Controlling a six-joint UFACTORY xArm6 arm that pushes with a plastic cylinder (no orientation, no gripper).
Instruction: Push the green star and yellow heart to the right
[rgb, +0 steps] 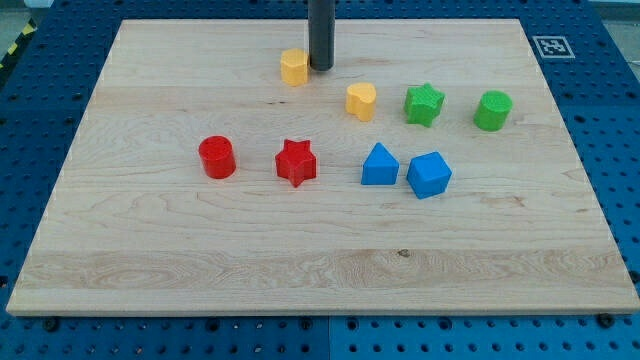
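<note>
Green star-shaped block (423, 103) sits toward the view's upper right on the pale wooden board (150, 250), with the small yellow heart-shaped block (361, 100) just beside it on the view's left and a green cylinder block (492, 110) to its right. The dark rod's tip (321, 67) stands above and left of the heart, touching or nearly touching another yellow block (294, 67). No fingers exist on this rod, so none are open or closed. Judged: the tip must drop to the heart's left side before pushing rightward. No containers present.
</note>
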